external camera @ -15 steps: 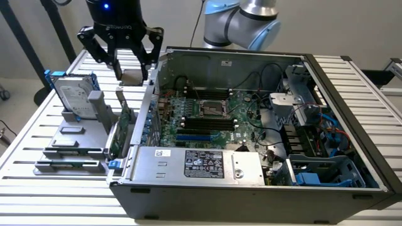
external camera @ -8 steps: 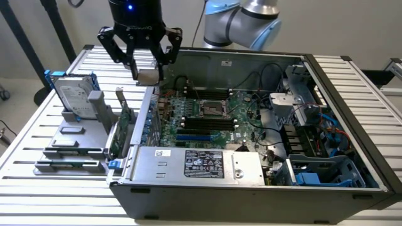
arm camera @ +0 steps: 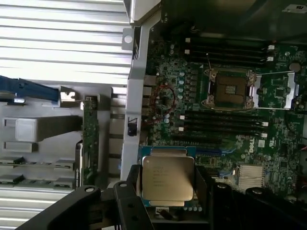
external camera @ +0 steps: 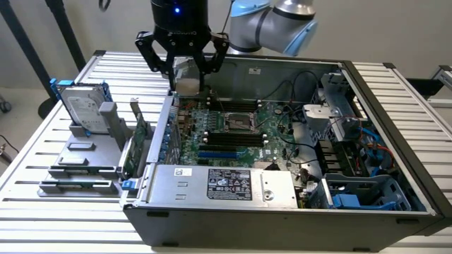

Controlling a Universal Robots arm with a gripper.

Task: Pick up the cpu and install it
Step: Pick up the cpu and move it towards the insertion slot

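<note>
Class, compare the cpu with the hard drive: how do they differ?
The cpu is small and square; the hard drive is far bigger and oblong. The cpu hangs in the gripper above the motherboard; the hard drive stands upright in a grey rack. Both have silver faces.

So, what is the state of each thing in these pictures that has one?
end effector: shut on the cpu
cpu: held, not yet installed
cpu socket: open and empty
computer case: open
hard drive: upright in the stand
green card: on edge in the stand
</note>
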